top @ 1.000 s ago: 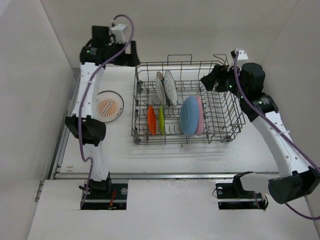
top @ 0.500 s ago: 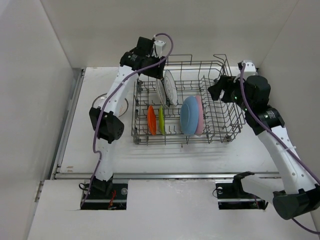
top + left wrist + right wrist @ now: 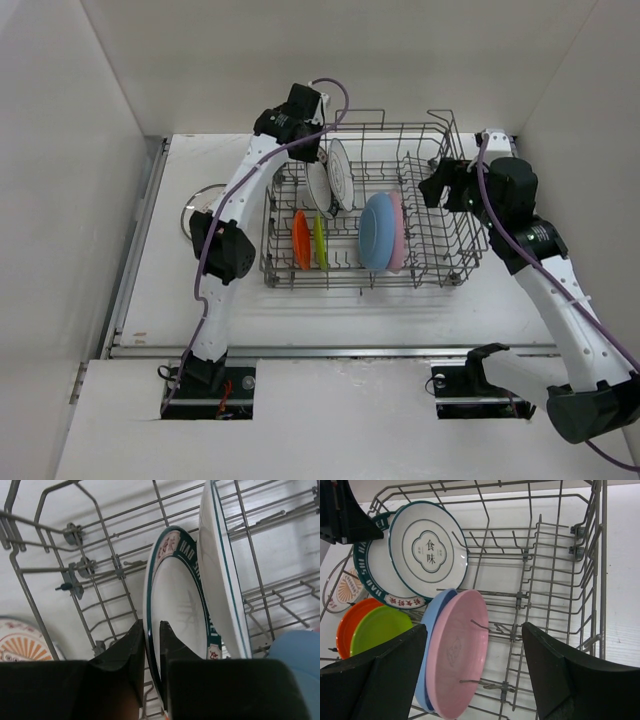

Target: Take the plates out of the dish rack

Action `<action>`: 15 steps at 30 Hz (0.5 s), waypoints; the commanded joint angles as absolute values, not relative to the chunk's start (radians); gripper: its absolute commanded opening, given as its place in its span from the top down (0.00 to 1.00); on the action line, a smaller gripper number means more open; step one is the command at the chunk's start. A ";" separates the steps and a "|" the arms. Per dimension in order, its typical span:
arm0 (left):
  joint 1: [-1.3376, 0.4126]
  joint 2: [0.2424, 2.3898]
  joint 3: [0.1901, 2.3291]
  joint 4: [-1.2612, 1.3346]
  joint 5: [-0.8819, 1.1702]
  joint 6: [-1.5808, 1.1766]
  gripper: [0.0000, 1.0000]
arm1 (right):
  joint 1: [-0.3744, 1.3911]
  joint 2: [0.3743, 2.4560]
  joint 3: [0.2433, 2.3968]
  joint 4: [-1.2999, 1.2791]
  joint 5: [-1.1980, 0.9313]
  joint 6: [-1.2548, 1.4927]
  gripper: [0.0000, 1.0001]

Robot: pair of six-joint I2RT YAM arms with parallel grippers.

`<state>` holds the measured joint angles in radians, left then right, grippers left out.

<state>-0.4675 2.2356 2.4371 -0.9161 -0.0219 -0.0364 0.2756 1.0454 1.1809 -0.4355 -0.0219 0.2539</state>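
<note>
A white table [image 3: 180,290], boxed in by pale walls [image 3: 400,60], carries the grey wire dish rack [image 3: 360,283]. The left tool [image 3: 151,630] is clenched on the rim of a green-edged white plate [image 3: 177,600] standing in the rack, with a second white plate [image 3: 220,570] just beside it. The right tool [image 3: 474,630] hangs released above the pink plate [image 3: 455,660] and blue plate [image 3: 432,615], which stand together below it.

left claw [image 3: 151,630] moved into dish rack [image 3: 360,284], closed on white plate [image 3: 177,605] rim
</note>
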 commanded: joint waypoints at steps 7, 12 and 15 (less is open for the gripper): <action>-0.498 2.161 2.497 -0.876 0.000 -0.071 1.00 | 0.278 1.038 1.175 -0.397 0.100 0.232 0.13; -0.499 2.114 2.568 -0.844 -0.028 -0.090 1.00 | 0.278 1.141 1.302 -0.460 0.175 0.213 0.13; -0.499 2.094 2.637 -0.844 -0.028 -0.091 1.00 | 0.278 1.203 1.347 -0.505 0.198 0.222 0.13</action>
<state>-0.4831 2.2295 2.5233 -0.9546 -0.0780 -0.0998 0.2756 1.1755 1.2774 -0.4671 0.1379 0.2306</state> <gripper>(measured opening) 0.105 0.871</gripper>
